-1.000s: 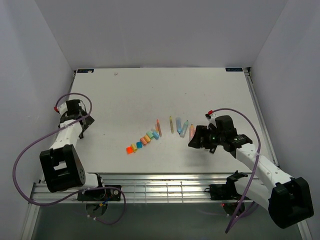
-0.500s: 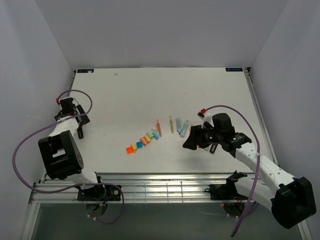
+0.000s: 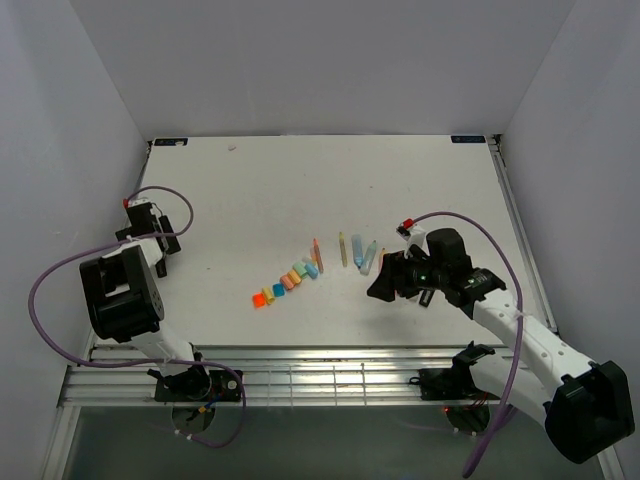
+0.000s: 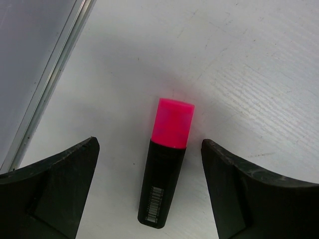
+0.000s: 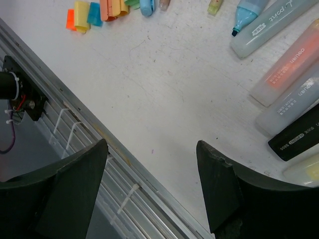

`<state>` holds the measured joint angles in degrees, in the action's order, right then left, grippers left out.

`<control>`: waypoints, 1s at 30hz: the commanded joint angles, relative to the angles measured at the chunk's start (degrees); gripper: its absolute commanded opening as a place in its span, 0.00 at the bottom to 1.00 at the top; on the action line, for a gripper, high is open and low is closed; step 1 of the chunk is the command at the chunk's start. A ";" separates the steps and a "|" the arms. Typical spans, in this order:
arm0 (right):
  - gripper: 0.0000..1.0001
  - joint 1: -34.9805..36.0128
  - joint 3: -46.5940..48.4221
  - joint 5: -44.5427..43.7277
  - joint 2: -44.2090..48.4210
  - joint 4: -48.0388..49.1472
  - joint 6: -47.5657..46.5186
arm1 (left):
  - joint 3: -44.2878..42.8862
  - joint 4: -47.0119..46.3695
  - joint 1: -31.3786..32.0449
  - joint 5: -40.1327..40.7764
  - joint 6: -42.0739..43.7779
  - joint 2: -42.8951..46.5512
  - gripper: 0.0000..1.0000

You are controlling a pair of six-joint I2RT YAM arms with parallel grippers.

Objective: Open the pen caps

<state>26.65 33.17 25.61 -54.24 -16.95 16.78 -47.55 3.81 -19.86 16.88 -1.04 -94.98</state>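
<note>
The left pincer (image 4: 149, 145) is standing open at the surface's (image 3: 300, 180) 9 o'clock edge, flanking a black pen (image 4: 159, 186) wearing its pink cap (image 4: 173, 123); the right pincer (image 5: 152, 147) is hanging open and empty, pens (image 5: 284, 64) at its 2 o'clock

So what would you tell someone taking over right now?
Left tool: open, empty, poised over a black pen near the left edge of the table; its pink cap is on.
Right tool: open, empty, beside the row of pens.
Done: loose caps lined up mid-table; the blue pen shows a bare tip.
Left: the pink cap; check the rest of the row.
</note>
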 commanded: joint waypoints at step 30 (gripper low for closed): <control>0.77 0.33 5.23 -9.70 4.94 -6.25 3.62 | -11.24 15.77 1.48 -28.30 -15.74 12.96 0.00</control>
<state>26.70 34.76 17.69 -48.01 -21.80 20.80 -54.26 14.11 -19.59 -3.07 -10.98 -90.63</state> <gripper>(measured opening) 0.768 0.396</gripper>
